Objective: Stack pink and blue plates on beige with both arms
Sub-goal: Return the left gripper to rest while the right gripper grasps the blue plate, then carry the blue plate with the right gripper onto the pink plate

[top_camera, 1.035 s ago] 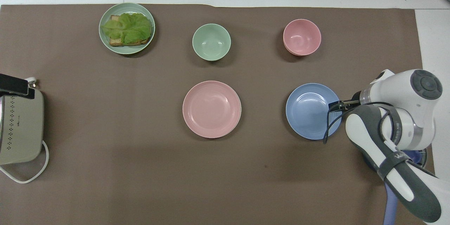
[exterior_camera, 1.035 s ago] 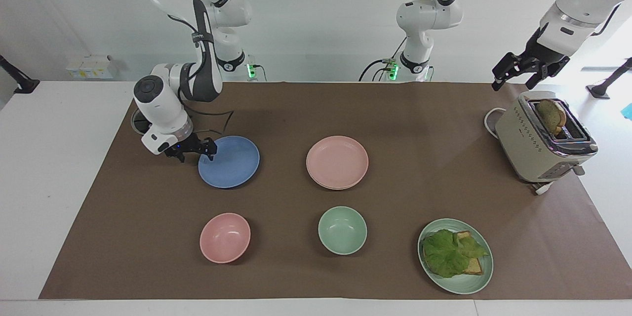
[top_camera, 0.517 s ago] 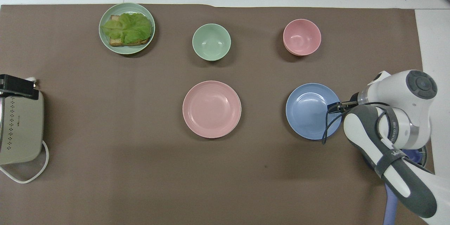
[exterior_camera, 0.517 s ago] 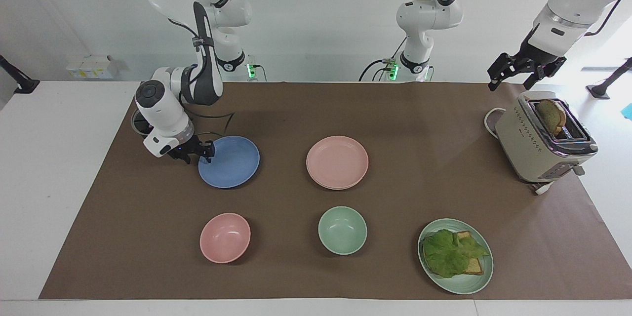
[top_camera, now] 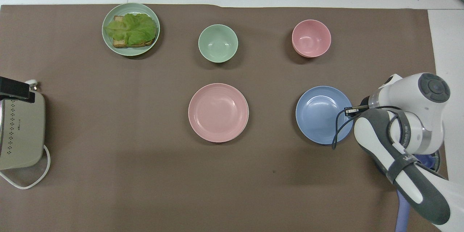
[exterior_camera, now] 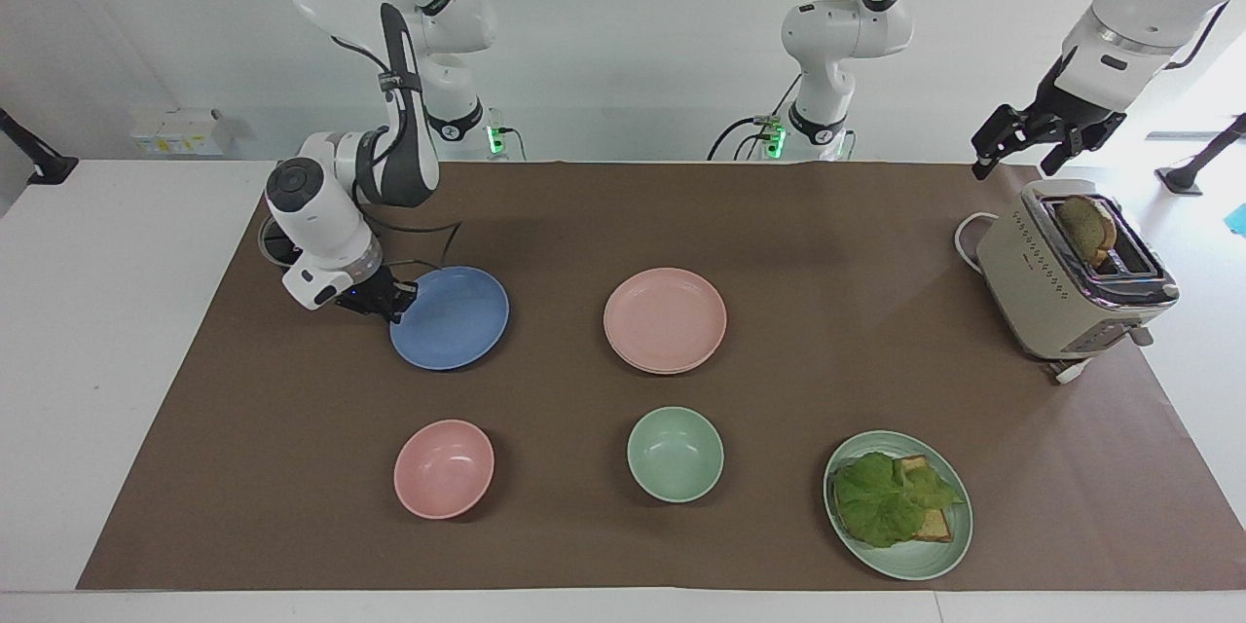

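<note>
Pinching the blue plate's rim, the right gripper has its jaws clamped, while the left gripper hangs open-jawed above the toaster.

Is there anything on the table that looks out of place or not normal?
Mostly tidy. The blue plate looks slightly tipped, its rim pinched by the right gripper. A thin pale edge under the pink plate suggests another plate beneath it. No spills.

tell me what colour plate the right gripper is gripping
Blue plate, held at its rim by the right gripper; clearest in the facing view.

White wall; white table; brown mat.
</note>
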### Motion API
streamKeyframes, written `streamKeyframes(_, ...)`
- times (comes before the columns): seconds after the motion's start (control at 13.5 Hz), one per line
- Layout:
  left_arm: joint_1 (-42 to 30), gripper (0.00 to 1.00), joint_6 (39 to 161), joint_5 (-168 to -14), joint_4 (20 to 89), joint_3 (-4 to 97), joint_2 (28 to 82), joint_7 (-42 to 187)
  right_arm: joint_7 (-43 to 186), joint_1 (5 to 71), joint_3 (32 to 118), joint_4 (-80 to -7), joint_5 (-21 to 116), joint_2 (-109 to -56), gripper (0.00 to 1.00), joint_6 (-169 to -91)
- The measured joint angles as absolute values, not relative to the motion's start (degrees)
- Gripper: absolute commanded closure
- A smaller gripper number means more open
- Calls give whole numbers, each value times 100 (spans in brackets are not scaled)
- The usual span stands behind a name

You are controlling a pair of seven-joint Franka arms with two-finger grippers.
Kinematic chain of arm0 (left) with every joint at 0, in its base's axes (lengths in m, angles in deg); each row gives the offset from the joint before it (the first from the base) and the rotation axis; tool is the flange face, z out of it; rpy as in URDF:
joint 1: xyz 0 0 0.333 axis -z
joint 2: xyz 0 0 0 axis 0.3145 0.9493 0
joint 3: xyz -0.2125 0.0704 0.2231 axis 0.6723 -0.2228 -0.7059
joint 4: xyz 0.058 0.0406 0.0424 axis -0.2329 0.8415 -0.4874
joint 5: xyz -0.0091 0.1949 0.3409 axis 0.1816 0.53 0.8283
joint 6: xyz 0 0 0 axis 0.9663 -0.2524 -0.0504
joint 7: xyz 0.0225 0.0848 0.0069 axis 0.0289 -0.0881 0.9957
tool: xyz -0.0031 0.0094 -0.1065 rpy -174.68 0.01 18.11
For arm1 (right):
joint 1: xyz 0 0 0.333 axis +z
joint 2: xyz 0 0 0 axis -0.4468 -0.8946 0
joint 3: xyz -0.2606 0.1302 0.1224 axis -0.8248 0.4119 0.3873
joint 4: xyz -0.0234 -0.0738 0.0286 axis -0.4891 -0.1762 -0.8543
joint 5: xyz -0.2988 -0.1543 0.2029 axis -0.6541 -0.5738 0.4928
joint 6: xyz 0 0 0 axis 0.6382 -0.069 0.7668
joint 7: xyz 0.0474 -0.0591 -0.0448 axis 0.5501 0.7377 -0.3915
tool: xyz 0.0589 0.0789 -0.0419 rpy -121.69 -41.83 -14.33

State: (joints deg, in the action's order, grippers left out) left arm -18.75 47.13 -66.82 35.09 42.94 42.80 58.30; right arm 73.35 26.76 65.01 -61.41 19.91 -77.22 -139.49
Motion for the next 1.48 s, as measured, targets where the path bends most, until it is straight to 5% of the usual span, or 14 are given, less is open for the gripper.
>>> streamKeyframes(0.52, -1873, 0, 4713, -6682, 3509, 4294, 4280, 5830, 7504, 2821, 6522, -5227, 2111, -7380, 100, -12952)
streamKeyframes(1.48, -1873, 0, 4713, -6682, 3509, 4294, 4280, 5830, 9660, 4500, 6860, -5115, 2448, -7411, 100, -13499)
